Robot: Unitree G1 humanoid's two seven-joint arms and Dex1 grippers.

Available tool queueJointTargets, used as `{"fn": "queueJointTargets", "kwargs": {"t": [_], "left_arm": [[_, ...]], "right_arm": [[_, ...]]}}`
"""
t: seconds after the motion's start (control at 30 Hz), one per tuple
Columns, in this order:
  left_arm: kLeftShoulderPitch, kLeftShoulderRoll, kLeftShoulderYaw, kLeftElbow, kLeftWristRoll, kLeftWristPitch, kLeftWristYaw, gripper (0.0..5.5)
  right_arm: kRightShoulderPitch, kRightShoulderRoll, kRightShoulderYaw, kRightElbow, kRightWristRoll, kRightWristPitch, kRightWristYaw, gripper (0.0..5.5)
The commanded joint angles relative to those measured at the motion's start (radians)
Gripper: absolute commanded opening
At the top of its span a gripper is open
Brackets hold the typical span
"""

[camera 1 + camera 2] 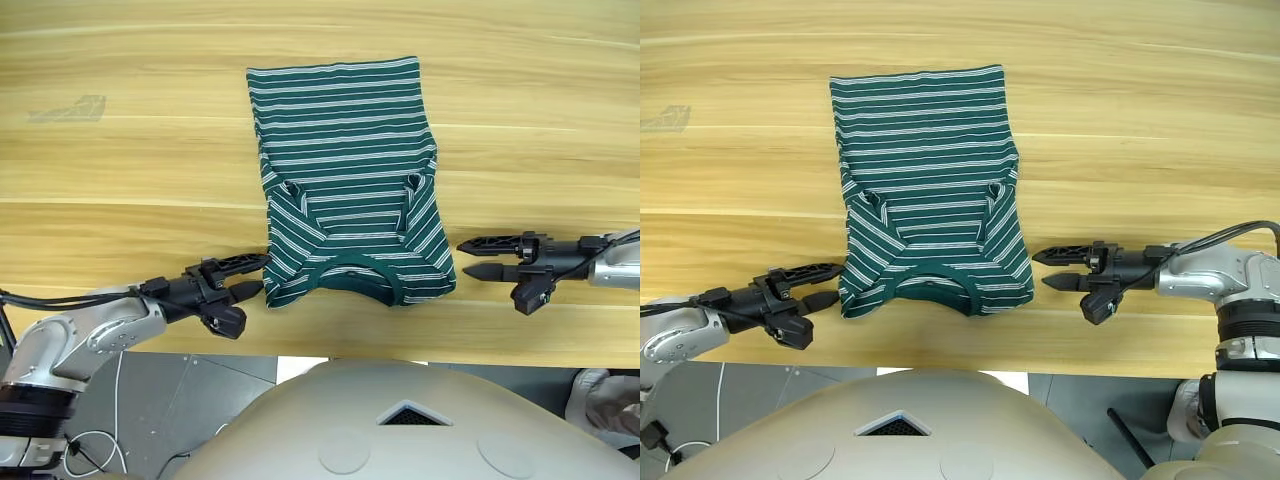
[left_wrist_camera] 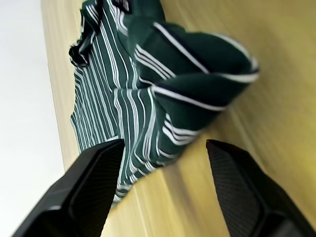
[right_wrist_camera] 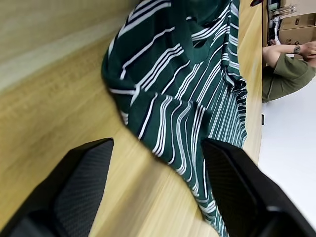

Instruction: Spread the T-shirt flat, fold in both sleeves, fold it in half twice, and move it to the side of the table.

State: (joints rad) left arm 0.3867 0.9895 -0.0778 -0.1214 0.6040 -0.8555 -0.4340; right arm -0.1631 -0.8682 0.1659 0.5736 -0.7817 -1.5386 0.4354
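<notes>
A dark green T-shirt with white stripes [image 1: 345, 180] lies on the wooden table, both sleeves folded in over the body, collar at the near edge. My left gripper [image 1: 250, 276] is open just left of the shirt's near left corner, its fingertips almost at the cloth. That corner [image 2: 197, 98] bulges up between the fingers in the left wrist view. My right gripper [image 1: 470, 258] is open a short gap to the right of the near right corner [image 3: 163, 108], nothing between its fingers.
The wooden table [image 1: 120, 170] has wide bare areas left, right and beyond the shirt. Its near edge [image 1: 130, 352] runs just below both grippers.
</notes>
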Motion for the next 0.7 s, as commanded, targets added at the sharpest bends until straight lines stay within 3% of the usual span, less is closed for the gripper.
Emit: {"fn": "queueJointTargets", "kwargs": {"t": [0.03,0.4,0.47,0.7], "left_arm": [[0.005,0.017,-0.048,0.024,0.026,0.001,-0.040,3.12],[0.005,0.026,-0.083,0.019,0.033,0.014,-0.045,3.12],[-0.008,0.023,-0.092,0.020,0.039,0.015,-0.045,2.72],[-0.017,0.019,-0.104,0.015,0.051,0.035,-0.035,1.45]], "right_arm": [[0.015,0.004,0.071,0.003,-0.044,0.048,0.001,3.31],[0.015,0.005,0.211,-0.047,0.066,0.149,0.000,3.31],[0.018,-0.001,0.234,-0.059,0.080,0.169,0.004,3.34],[0.020,-0.030,0.299,-0.076,0.139,0.217,0.023,1.89]]}}
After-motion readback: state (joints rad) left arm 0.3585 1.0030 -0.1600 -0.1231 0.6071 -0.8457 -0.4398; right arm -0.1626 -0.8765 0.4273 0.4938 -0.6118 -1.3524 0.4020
